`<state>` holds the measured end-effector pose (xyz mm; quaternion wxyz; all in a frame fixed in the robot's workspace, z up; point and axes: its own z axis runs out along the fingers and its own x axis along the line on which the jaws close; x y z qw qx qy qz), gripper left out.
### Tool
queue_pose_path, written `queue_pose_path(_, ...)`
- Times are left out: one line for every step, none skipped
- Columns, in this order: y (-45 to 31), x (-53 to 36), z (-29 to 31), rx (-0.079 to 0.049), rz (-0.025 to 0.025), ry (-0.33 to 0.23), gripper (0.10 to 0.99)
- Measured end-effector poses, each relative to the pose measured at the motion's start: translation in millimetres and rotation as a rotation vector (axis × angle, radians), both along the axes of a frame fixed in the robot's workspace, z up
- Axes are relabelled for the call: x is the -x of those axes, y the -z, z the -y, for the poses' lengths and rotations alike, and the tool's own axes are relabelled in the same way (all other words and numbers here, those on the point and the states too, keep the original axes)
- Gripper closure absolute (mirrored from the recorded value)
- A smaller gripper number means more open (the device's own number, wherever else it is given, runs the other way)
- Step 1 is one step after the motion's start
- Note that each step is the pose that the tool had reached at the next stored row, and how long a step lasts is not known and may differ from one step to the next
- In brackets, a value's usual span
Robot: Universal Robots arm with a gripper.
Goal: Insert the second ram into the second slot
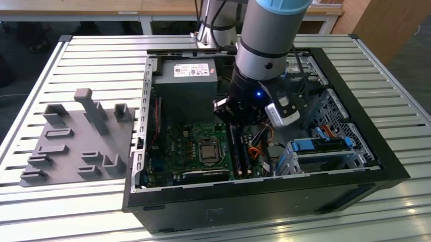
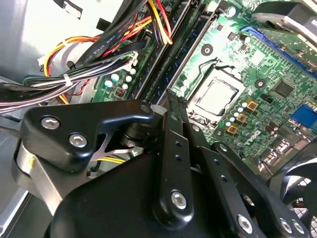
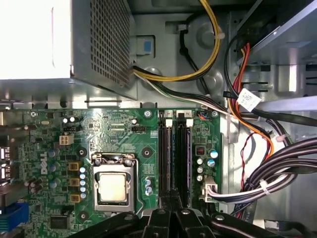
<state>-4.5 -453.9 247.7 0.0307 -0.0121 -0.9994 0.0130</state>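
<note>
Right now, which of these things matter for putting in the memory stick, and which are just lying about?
In the job: gripper, memory slots, motherboard.
Just there: power supply, processor, cable bundle, blue drive bracket, grey fixture plate beside the case.

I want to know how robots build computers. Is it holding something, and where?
No. The gripper sits right at the memory slots on the green board, and its fingers are shut on nothing.
</note>
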Motion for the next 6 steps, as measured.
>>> queue_pose_path(-0.6,0.0,0.0,0.0,0.0,0.0,0.961)
queue_pose_path(-0.6,0.0,-0.1,0.0,0.0001,0.0,0.961)
queue_pose_path(-0.7,0.0,0.0,0.0,0.0001,0.0,0.961)
queue_pose_path(-0.9,0.0,0.0,0.0,0.0,0.0,0.961)
queue_pose_path(-0.9,0.0,0.0,0.0,0.0,0.0,0.961)
queue_pose_path(-0.9,0.0,0.0,0.0,0.0,0.0,0.961)
